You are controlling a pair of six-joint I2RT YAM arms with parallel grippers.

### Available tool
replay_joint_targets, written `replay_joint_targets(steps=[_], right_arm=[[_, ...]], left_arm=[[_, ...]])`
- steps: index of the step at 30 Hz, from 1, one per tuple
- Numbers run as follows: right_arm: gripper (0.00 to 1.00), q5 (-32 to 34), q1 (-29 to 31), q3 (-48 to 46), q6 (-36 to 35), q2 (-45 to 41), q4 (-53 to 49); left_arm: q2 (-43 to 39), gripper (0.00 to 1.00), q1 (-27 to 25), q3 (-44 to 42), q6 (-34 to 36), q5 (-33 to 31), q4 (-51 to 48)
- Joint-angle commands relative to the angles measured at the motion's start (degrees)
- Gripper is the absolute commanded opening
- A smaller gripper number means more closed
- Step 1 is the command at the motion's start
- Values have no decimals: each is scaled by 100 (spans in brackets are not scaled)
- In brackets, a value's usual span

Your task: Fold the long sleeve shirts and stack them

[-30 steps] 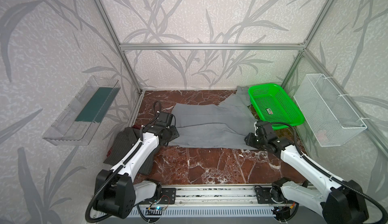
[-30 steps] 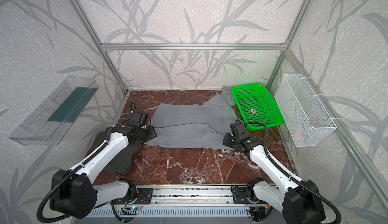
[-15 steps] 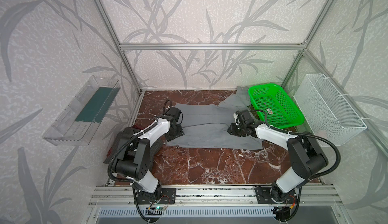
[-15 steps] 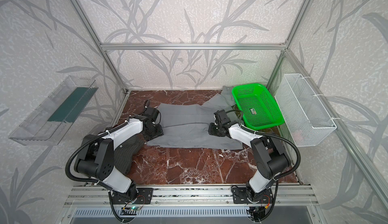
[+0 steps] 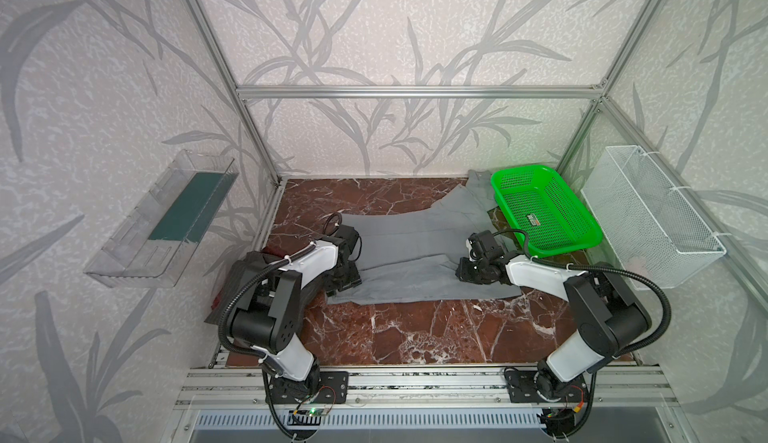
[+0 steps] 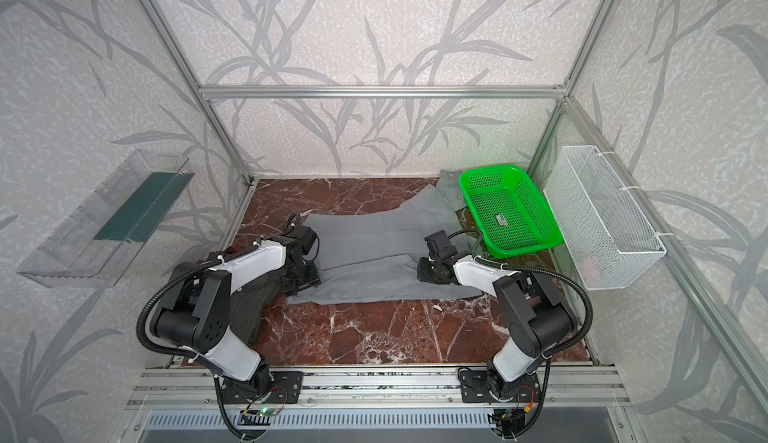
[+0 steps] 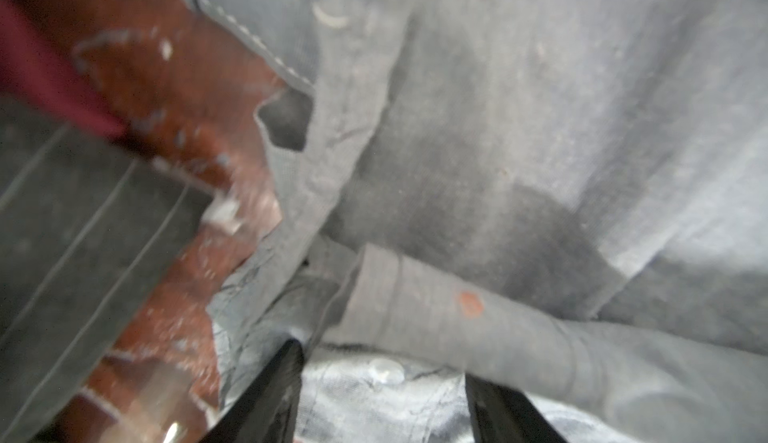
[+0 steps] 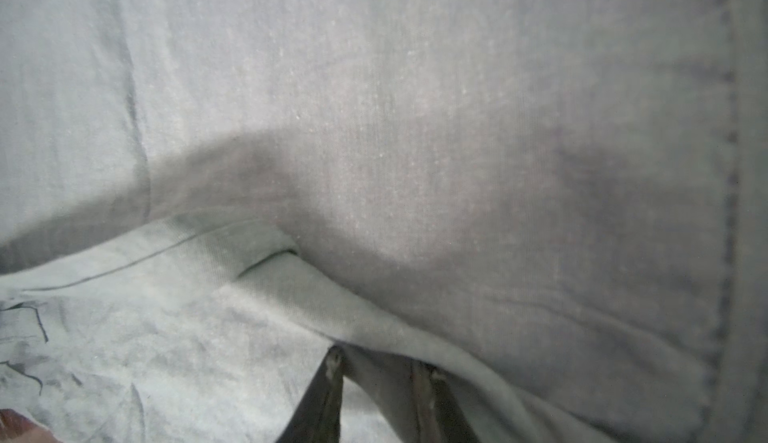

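The grey long sleeve shirt [image 5: 415, 245] [image 6: 374, 250] lies spread across the middle of the table, with a crease running between the two grippers. My left gripper [image 5: 349, 279] [image 6: 309, 281] is at its left edge. In the left wrist view its jaws [image 7: 380, 362] stand wide apart over a buttoned cuff and a rolled fold. My right gripper [image 5: 463, 272] [image 6: 424, 272] is on the shirt's right part; its jaws [image 8: 382, 364] stand a little open at a fold of grey cloth. The dark pinstriped shirt [image 6: 249, 308] [image 7: 83, 220] lies crumpled at the left under my left arm.
A green mesh basket [image 5: 552, 196] stands at the back right, overlapping a sleeve of the grey shirt. A white wire basket [image 5: 648, 212] hangs on the right wall and a clear tray [image 5: 166, 216] on the left wall. Something maroon [image 7: 41, 67] lies beside the pinstriped shirt.
Both grippers have moved down toward the grey shirt. The right jaws have narrowed. A crease now runs between them.
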Motion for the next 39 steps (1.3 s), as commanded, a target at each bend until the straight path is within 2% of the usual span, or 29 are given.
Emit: replay_joint_targets(steps=[1,8,9,12,14,19,25,31,34,37,39], right_arm=[[31,203,281,-330,-38,-277,-544],[32,478,990,-823,195,-1319,-1122],[32,472,995,-773,367,-1461,-1256],[32,520,1006,-318,279,-1762,-1629],[31,387,1008,35,-17,-1737,-1685],[27,-44,1043,782,-131,-1128,-1677],[18,-188,1146,1060,-196,-271,-1213],[17,80,1139,1396,-313,614,-886],[21,126,1108,1892,-549,1108,-899],[27,-42,1104,2640,-777,1471,-1323],[35,263,1082,2906,-796,1265,-1744]], left_arm=[[-476,63,9,-91,25,-182,-590],[-1326,64,18,-115,254,178,-1137],[-1425,64,18,-41,294,213,-1206],[-1548,65,35,198,396,76,-1333],[-1519,65,35,379,454,-53,-1325],[-1087,65,44,1063,584,96,-1597],[-1050,65,38,755,391,398,-1212],[-924,66,68,775,495,131,-1233],[-816,67,117,896,634,-1,-1257],[-715,68,244,1012,745,-101,-1274],[-665,68,361,1145,802,-140,-1342]])
